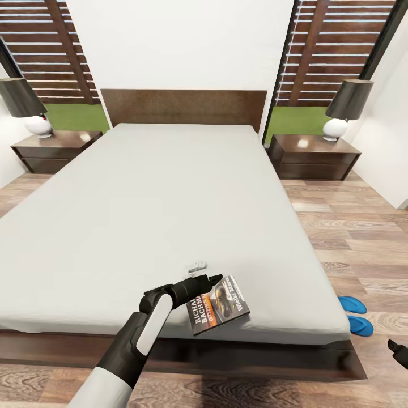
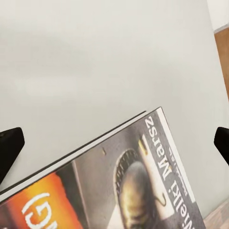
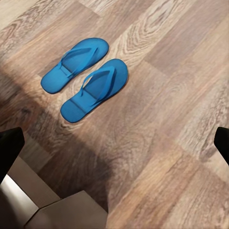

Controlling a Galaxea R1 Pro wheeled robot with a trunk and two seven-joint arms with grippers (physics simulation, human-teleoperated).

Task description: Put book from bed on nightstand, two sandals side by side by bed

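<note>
Head view: the bed (image 1: 170, 215) is filling the middle of the bedroom, a nightstand (image 1: 54, 148) with a lamp (image 1: 25, 105) standing at either side of its headboard (image 1: 184, 106). The mattress is lying bare except for the book (image 1: 218, 305), which is resting near the foot edge. The left gripper (image 1: 214, 279) is reaching over the book's upper left corner. Two sandals (image 1: 356, 314) are lying on the plank floor (image 1: 362, 238) just beside the bed's foot corner. The right gripper (image 1: 399, 350) is peeking in at the frame's edge.

Left wrist view: the fingertips (image 2: 10, 148) are standing wide apart, the book's cover lying between and below them, grey sheet beyond.

Right wrist view: the jaws are spread wide above open floor, the sandals lying side by side, well apart from them.
</note>
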